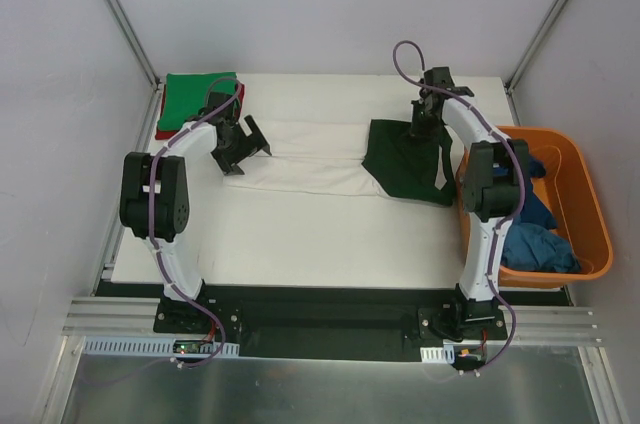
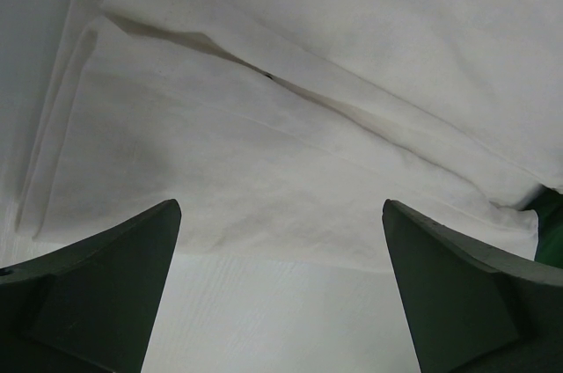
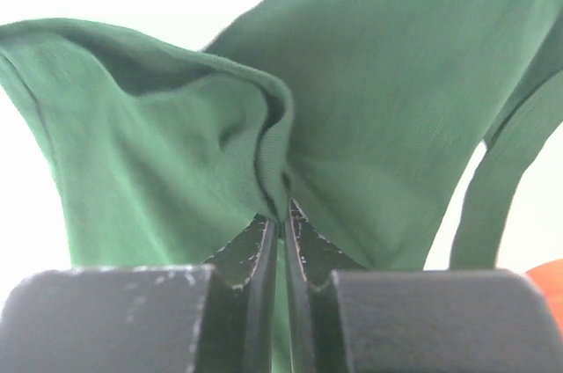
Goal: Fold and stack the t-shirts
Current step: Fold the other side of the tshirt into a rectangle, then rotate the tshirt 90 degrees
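Note:
The white t-shirt (image 1: 310,159) lies folded into a long strip across the middle of the table, and it fills the left wrist view (image 2: 290,153). Its dark green sleeve part (image 1: 405,159) lies at the right end. My right gripper (image 1: 420,124) is shut on a pinched fold of this green cloth (image 3: 378,118), with its jaws closed at the fold (image 3: 283,215). My left gripper (image 1: 250,156) is open and empty, just over the near edge of the shirt's left end (image 2: 281,208). A folded bright green shirt (image 1: 197,99) lies on a red one (image 1: 165,134) at the back left.
An orange tub (image 1: 590,214) stands at the right table edge and holds crumpled blue shirts (image 1: 535,239). A corner of the tub shows in the right wrist view (image 3: 550,281). White walls and metal frame posts close in the table at the back and sides.

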Tool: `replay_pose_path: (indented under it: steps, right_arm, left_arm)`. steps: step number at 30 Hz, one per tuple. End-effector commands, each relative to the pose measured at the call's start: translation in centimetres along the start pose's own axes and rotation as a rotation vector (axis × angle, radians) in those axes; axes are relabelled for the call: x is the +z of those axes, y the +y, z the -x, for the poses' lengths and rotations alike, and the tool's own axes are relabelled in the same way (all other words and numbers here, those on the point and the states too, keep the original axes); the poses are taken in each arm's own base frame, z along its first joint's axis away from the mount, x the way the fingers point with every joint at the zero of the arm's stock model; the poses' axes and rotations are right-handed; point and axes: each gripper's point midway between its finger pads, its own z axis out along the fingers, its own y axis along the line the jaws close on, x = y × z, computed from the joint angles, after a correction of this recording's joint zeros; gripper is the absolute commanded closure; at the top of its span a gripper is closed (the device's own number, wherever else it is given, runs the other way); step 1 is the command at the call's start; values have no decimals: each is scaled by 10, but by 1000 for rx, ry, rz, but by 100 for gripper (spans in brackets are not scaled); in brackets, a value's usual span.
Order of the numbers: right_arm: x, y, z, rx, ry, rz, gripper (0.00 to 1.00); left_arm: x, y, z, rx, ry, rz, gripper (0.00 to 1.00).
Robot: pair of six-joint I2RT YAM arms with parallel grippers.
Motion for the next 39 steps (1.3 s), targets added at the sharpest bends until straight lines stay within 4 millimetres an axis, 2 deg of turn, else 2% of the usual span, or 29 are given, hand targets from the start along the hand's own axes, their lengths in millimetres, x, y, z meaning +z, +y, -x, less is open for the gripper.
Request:
replay_pose_path:
  steps: [1, 2, 4, 5, 6, 8, 11, 12, 14, 15, 18, 21, 22, 23, 24, 25, 26, 27, 28, 29, 30, 32, 34, 37, 39]
  right_arm:
    - [-7, -9, 44, -53, -110, -62, 92]
    - [1, -12, 42, -59, -93, -73, 93]
    - [-2, -14, 52, -78, -96, -91, 91]
    - [5, -16, 50, -81, -78, -101, 89]
    - [1, -16, 56, -84, -84, -107, 87]
    - [7, -25, 53, -80, -56, -152, 85]
    - [4, -36, 52, -58, -49, -214, 78]
    - [2, -38, 53, -51, -52, -230, 70]
    - [-8, -45, 55, -35, -67, -283, 54]
    - [-14, -48, 58, -33, -79, -297, 49]
    - [-37, -45, 69, -34, -126, -301, 43]
    - [-65, -27, 70, -44, -156, -224, 32]
    - [-68, -14, 65, -50, -148, -156, 29]
    - [-78, -1, 59, -60, -154, -106, 18]
    - [-80, 10, 51, -60, -144, -61, 4]
    - [-94, 29, 46, -66, -152, 27, 3]
    - [-97, 41, 40, -73, -155, 53, 3]
    - [-89, 41, 19, -56, -107, 49, 3]
    - [-91, 48, 10, -21, -95, 64, 3]
    - [-96, 59, 3, 0, -104, 92, 3]
    - [-84, 60, -21, 22, -50, 97, 3]
    - [-78, 73, -37, 107, -19, 142, 3]
    - [-60, 69, -61, 181, 53, 122, 3]
    - [-37, 62, -74, 215, 120, 76, 3]
    - [-28, 57, -72, 254, 138, 52, 3]
  left_arm:
    - [2, -8, 4, 34, 4, -14, 1]
    - [3, -7, 3, 36, 8, -11, 1]
    - [4, -6, 3, 39, 8, -9, 1]
    - [5, -6, 4, 45, 6, -7, 1]
    - [4, -5, 5, 48, 2, -4, 1]
    - [3, -6, 7, 55, -6, -4, 1]
    - [-1, -8, 10, 64, -18, -10, 1]
    - [-2, -10, 11, 66, -24, -15, 1]
    - [-6, -14, 14, 75, -34, -24, 1]
    - [-8, -17, 17, 79, -42, -33, 1]
    - [-15, -28, 24, 95, -60, -63, 1]
    - [-23, -39, 28, 114, -80, -87, 1]
    - [-25, -42, 29, 126, -84, -95, 1]
    - [-24, -46, 28, 138, -81, -103, 1]
    - [-26, -52, 32, 146, -90, -117, 1]
    - [-26, -56, 34, 157, -90, -127, 1]
    - [-20, -59, 34, 160, -71, -139, 1]
    - [-22, -66, 40, 166, -81, -152, 1]
    - [-20, -69, 42, 176, -84, -159, 1]
    - [-11, -68, 43, 178, -69, -154, 1]
    - [-11, -75, 47, 188, -74, -172, 1]
    - [5, -73, 48, 200, -50, -166, 1]
    - [13, -74, 50, 215, -42, -164, 1]
    - [30, -60, 39, 183, -4, -126, 1]
    - [36, -51, 26, 175, 33, -109, 1]
